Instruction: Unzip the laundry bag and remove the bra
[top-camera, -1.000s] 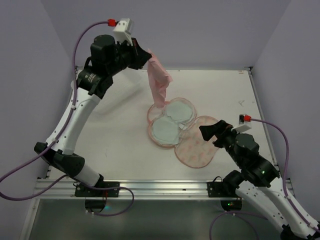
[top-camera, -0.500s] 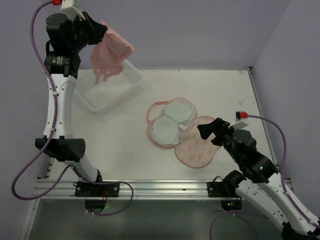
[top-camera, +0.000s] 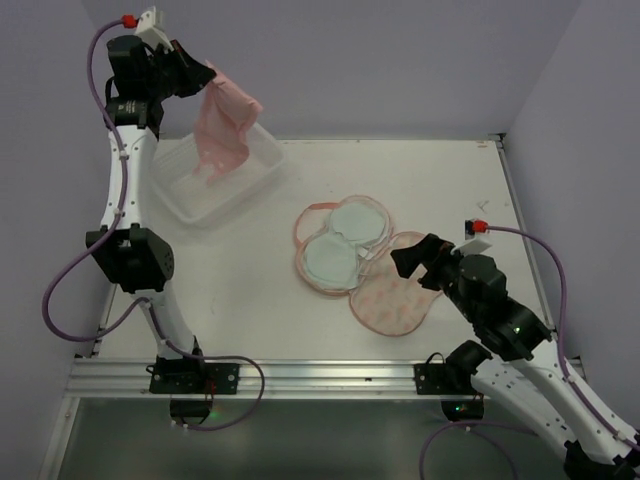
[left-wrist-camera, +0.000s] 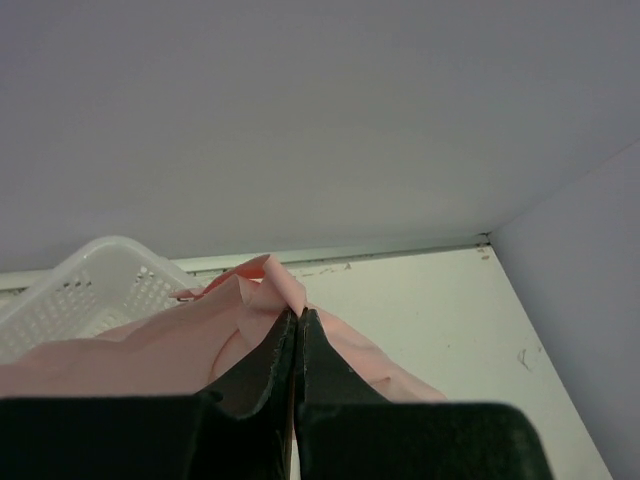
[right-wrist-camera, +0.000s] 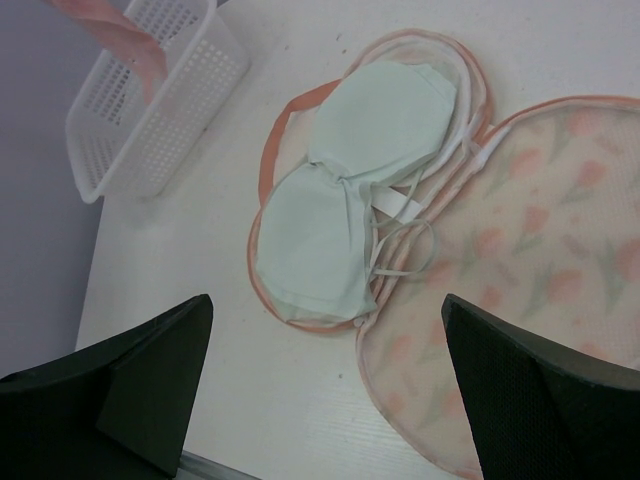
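The laundry bag lies unzipped and spread flat mid-table, its printed flap to the right. The pale mint bra lies in its left half, cups up, and also shows in the right wrist view. My left gripper is high at the far left, shut on a pink garment that hangs over a white basket. In the left wrist view the jaws pinch the pink fabric. My right gripper is open and empty above the bag's right edge.
The white perforated basket stands at the back left, under the hanging pink garment; it also shows in the right wrist view and the left wrist view. Purple walls close in the table on three sides.
The left arm swung from above the bag to the far left, carrying the pink garment over the basket. The right gripper shifted slightly left. The bag and mint bra stayed put.
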